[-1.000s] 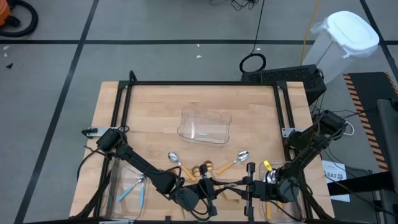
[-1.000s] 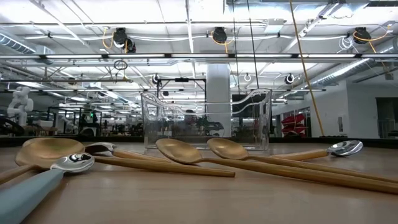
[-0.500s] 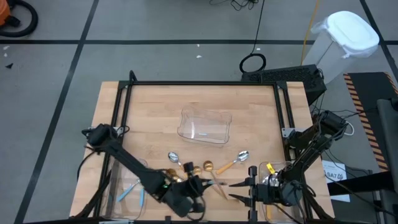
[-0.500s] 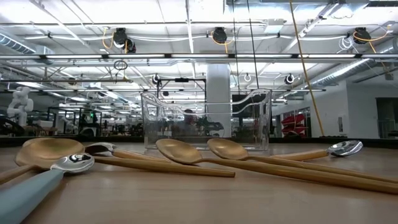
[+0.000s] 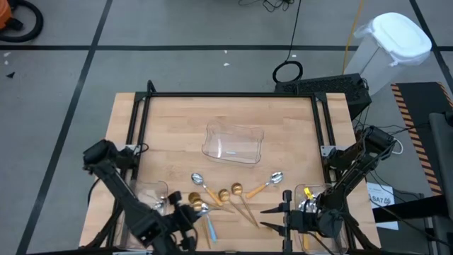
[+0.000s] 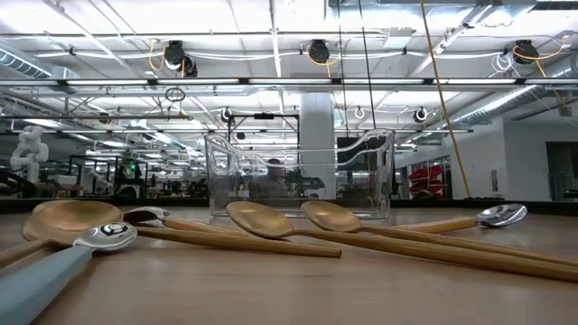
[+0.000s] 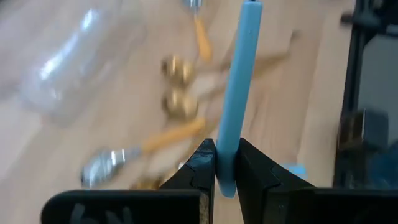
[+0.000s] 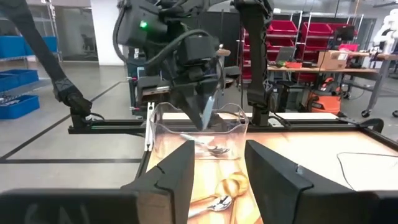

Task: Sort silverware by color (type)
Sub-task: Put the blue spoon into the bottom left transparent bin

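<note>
1. A blue-handled spoon (image 7: pixel 239 81) is sitting clamped in the left tool (image 7: pixel 225 163), fingers pressed together on the handle's end, the rest of the handle sticking out ahead of the fingers. In the high view the left tool (image 5: pixel 185 216) is hanging near the front edge of the bench (image 5: pixel 177 120), left of centre, with another blue-handled spoon lying loose on the bench beside it.

2. Gripping by the handle end is, I'd say, leaving the bowl free so the spoon can drop cleanly into a tray.

3. The remaining loose spoons are lying in a cluster near the middle of the front edge: gold spoons (image 5: pixel 230 193) bunched together, an orange-handled spoon (image 5: pixel 202 183) in among them, and another orange-handled one (image 5: pixel 267 181) angling off to the right.

4. From the low view, two gold spoons (image 6: pixel 298 226) are resting flat and side by side, and a blue-handled one (image 6: pixel 72 257) is lying in the foreground.

5. Containers now: the centre tray (image 5: pixel 233 143) is sitting mid-bench, and nothing is showing in it. The left tray (image 5: pixel 145 205) at the front left corner looks like the home for blue; the right wrist view is showing a tray (image 8: pixel 199 130) with at least one spoon lying in it, under the left tool.

6. The right tool (image 5: pixel 277 216) is waiting at the front right, fingers spread apart and holding nothing, beside the right tray (image 5: pixel 311 212) where something orange or yellow is showing, hard to make out.
</note>
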Available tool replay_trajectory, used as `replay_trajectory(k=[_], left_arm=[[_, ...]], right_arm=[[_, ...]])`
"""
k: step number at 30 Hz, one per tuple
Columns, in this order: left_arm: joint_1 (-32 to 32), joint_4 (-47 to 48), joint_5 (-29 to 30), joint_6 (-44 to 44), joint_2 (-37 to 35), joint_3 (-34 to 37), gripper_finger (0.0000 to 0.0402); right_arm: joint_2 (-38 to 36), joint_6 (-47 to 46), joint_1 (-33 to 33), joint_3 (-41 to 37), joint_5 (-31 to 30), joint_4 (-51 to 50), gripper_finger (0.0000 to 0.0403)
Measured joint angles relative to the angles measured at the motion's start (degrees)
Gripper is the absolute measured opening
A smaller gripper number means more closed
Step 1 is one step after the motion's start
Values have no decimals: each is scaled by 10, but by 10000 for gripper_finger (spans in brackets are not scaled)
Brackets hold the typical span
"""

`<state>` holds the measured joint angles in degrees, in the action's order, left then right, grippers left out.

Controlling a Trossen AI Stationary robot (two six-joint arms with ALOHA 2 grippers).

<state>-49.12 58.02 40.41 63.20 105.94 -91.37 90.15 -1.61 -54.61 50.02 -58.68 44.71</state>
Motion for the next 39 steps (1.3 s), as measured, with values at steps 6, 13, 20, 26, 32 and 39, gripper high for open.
replay_trajectory(k=[6,13,20,26,32,39], left_arm=[[-37,77,-74,118,0,0,36],[-72,150,-135,241,0,0,46],[-107,179,-185,349,0,0,49],[-134,185,-214,426,0,0,50],[-174,245,-246,537,0,0,50],[-197,280,-300,623,14,0,51]], right_arm=[[0,-29,0,0,2,-8,139],[0,-49,-2,0,4,-16,139],[0,-48,-11,0,7,-26,139],[0,-48,-11,0,7,-32,139],[0,-48,-11,0,7,-33,139],[0,-52,-11,0,7,-32,139]])
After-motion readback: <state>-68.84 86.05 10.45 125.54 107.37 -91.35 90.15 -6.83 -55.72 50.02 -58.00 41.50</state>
